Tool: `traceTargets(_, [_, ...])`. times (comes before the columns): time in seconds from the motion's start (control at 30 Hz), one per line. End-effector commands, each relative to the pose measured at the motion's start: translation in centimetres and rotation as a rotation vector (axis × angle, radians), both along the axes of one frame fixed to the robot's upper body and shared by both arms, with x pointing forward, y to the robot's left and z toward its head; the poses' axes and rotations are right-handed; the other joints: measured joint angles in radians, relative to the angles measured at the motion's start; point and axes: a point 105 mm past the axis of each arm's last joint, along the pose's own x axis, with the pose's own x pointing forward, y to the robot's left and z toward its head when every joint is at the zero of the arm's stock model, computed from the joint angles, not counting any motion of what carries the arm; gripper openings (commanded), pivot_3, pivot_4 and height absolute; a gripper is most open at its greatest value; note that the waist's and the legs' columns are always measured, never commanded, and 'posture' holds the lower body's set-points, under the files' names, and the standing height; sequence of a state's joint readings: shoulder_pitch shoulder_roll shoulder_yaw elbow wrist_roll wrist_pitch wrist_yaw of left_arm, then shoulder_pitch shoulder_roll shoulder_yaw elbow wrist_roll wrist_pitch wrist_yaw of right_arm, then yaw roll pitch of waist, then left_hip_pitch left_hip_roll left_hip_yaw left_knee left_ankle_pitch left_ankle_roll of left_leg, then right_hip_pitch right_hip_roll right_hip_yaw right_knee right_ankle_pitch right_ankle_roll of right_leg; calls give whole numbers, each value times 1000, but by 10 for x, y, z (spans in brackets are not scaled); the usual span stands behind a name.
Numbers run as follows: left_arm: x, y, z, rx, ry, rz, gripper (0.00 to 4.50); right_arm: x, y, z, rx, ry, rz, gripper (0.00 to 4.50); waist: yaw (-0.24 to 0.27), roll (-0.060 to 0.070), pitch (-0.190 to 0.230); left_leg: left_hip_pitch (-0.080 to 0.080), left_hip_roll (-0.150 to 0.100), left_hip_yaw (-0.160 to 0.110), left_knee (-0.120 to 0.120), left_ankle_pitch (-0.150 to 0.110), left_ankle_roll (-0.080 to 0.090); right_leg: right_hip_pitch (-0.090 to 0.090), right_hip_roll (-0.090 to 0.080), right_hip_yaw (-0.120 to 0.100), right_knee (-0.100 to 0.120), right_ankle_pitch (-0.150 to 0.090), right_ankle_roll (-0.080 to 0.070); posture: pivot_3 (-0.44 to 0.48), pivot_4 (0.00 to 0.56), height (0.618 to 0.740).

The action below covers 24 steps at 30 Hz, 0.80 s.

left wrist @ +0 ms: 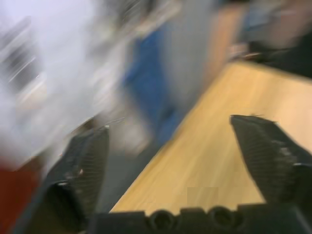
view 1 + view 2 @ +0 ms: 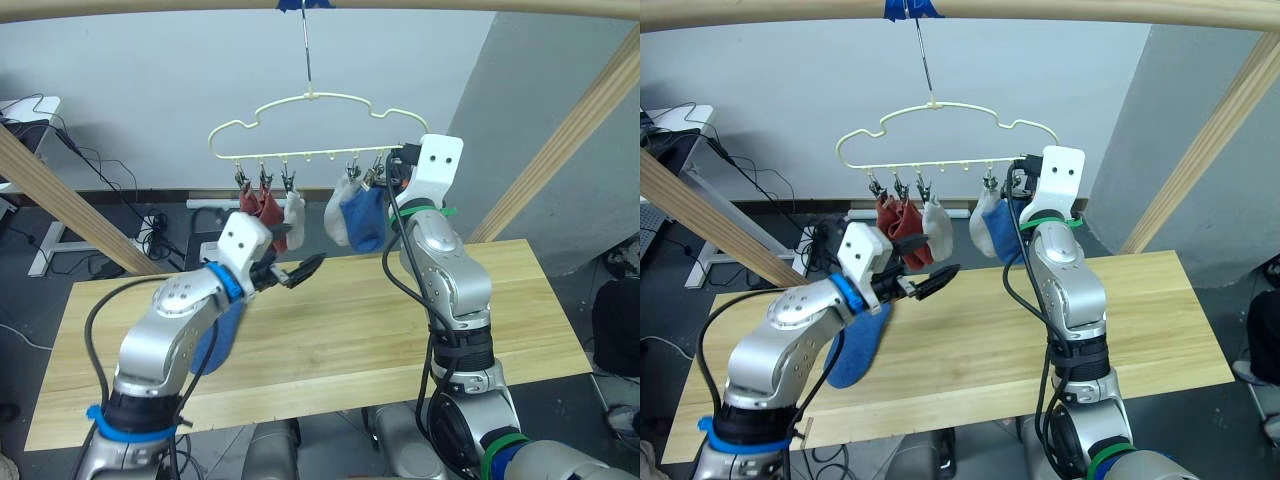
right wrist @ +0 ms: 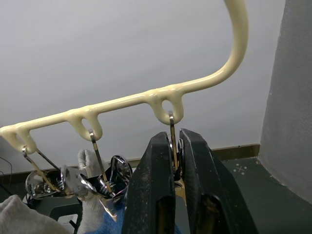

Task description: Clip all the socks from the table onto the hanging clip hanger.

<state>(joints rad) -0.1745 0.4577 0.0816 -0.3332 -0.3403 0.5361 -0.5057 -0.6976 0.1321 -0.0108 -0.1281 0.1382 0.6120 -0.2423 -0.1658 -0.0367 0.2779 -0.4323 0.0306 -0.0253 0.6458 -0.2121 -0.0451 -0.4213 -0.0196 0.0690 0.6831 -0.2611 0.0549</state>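
left jaws agape; right jaws pinch clip on clip hanger; left wrist blurred.

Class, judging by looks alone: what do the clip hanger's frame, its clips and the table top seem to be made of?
Clip hanger: smooth pale yellow coating, probably plastic over wire; rounded, glossy.
Clips: shiny chrome-like metal, mirror reflections.
Table: light wood planks, visible grain, matte.
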Motion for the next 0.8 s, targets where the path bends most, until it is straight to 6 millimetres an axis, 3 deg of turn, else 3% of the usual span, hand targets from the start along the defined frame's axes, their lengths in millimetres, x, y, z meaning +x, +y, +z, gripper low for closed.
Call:
traceTargets(0.03, [-7, 41, -25, 3, 44, 220, 4460, -5, 14, 23, 44, -74, 42, 0, 0, 0, 0, 0, 0, 0, 0, 0, 0, 0, 0, 0, 0, 0, 0, -184, 216, 740])
traceTargets(0.13, [-16, 72, -52, -34, 131, 328, 4460, -5, 13, 24, 40, -73, 45, 0, 1, 0, 0, 0, 0, 0, 0, 0, 0, 0, 0, 0, 0, 0, 0, -187, 225, 740])
traceTargets(0.37, [-11, 105, -82, -50, 197, 421, 4460, -6, 15, 23, 30, -66, 61, 0, 11, 0, 0, 0, 0, 1, 1, 0, 0, 0, 0, -1, -1, 0, 0, -186, 237, 740])
traceTargets(0.6, [-1, 102, -113, -96, 328, 429, 4460, -7, 17, 23, 22, -66, 74, 0, 10, 0, 0, 0, 0, 1, 0, 0, 0, 0, 0, -2, -1, 0, 0, -201, 244, 740])
traceTargets(0.77, [-2, 99, -124, -43, 370, 394, 4460, -9, 18, 22, 24, -59, 79, 0, 5, 0, 0, 0, 0, 1, 0, 0, 0, 0, 0, -2, -1, 0, 0, -211, 254, 740])
traceTargets(0.8, [-2, 100, -125, -29, 372, 398, 4282, -10, 18, 22, 27, -57, 81, 0, 5, 0, 0, 0, 0, 1, 0, 0, 0, 0, 0, -2, 0, 0, 0, -211, 259, 740])
